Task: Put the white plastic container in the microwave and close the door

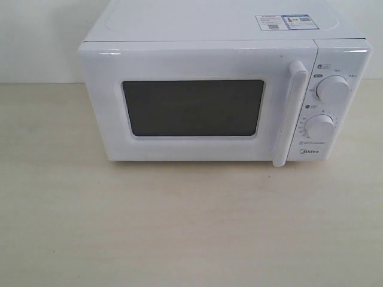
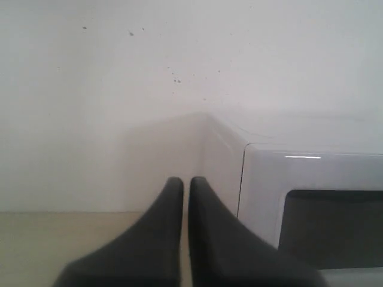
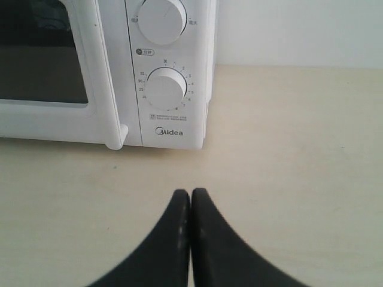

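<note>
On the table (image 1: 179,239) the microwave (image 1: 203,57) stood with its door (image 1: 191,107) fully shut, the handle (image 1: 289,113) lying close beside the dials (image 1: 333,89). The left hand (image 2: 186,182) was closed and empty, pointing past the microwave's left corner. The right hand (image 3: 190,194) was closed and empty too, low over the table in front of the dials. The white container showed in no view. It may have sat behind the dark window, but the glass was too dim to tell. If so, the job looked finished. If not, a hand needed to open, catch the handle and swing the door wide.
</note>
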Controlling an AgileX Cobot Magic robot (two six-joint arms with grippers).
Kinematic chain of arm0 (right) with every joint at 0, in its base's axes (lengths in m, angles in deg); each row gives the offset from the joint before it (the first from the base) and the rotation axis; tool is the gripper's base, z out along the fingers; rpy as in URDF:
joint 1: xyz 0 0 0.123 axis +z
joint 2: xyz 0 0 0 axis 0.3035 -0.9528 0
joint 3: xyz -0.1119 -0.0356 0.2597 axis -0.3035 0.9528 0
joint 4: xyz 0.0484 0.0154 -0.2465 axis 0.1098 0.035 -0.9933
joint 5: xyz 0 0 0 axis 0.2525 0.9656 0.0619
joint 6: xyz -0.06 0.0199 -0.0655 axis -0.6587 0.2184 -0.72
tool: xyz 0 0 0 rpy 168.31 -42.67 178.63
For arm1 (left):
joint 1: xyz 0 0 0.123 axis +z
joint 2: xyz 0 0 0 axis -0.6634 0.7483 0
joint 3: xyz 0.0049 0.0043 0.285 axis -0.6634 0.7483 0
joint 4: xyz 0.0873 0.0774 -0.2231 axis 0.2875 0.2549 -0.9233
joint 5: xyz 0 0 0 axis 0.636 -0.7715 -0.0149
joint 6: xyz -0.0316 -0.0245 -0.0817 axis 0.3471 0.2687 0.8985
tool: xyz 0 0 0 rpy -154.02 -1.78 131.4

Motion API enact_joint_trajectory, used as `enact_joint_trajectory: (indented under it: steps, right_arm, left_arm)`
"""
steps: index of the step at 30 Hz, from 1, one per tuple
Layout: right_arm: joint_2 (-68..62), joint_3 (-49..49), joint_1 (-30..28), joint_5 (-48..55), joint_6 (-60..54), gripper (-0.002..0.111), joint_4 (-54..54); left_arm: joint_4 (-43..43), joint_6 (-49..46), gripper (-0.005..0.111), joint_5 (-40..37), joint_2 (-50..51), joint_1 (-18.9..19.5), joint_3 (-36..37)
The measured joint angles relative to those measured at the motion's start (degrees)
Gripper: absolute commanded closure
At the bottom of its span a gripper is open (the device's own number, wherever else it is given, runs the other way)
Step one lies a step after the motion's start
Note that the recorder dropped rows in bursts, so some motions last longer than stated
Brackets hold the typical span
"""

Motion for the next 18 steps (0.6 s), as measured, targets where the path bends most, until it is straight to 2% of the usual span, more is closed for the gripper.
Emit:
enact_joint_trajectory:
  steps: [4,7,9,13,18]
  right_arm:
    - [0.0,0.0,0.0,0.0,0.1,0.109,-0.4]
    - [0.0,0.0,0.0,0.0,0.1,0.109,-0.4]
    - [0.0,0.0,0.0,0.0,0.1,0.109,-0.4]
    - [0.0,0.0,0.0,0.0,0.1,0.109,-0.4]
    - [0.0,0.0,0.0,0.0,0.1,0.109,-0.4]
  left_arm:
    - [-1.2,3.6,0.102,-6.5,0.0,0.0,0.0]
    - [-4.5,18.1,0.102,-13.5,0.0,0.0,0.0]
    - [-4.6,23.3,0.102,-14.5,0.0,0.0,0.0]
    - [3.4,22.6,0.102,-12.8,0.0,0.0,1.2]
    - [17.0,20.6,0.102,-5.2,0.0,0.0,6.5]
